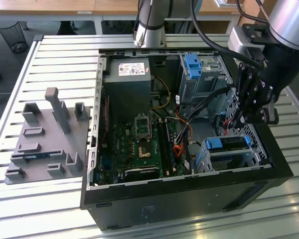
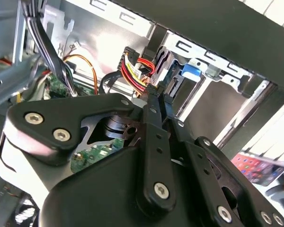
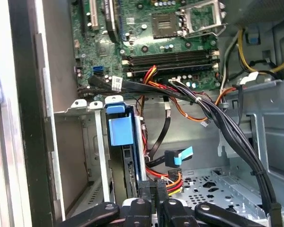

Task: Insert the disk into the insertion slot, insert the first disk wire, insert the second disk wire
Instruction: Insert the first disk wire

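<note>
Over the drive corner of the case [image 1: 189,199], the gripper [image 1: 238,120] is hanging with fingers pressed narrow, holding nothing that can be made out. The disk [image 1: 228,143] is sitting inside the slot [image 1: 205,158]. In the first wrist view, its long axis is running directly away from the gripper [image 3: 154,191]. The red-yellow wire [image 3: 173,176] and blue-tabbed wire [image 3: 176,158] are lying just beside the fingertips, apparently unplugged.

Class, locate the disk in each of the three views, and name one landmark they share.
Exterior view: disk in the low cage, toward the exterior view's right, below the gripper.
First wrist view: disk on edge, beyond the gripper.
Second wrist view: disk just past the gripper.
Shared landmark: the gripper.
</note>
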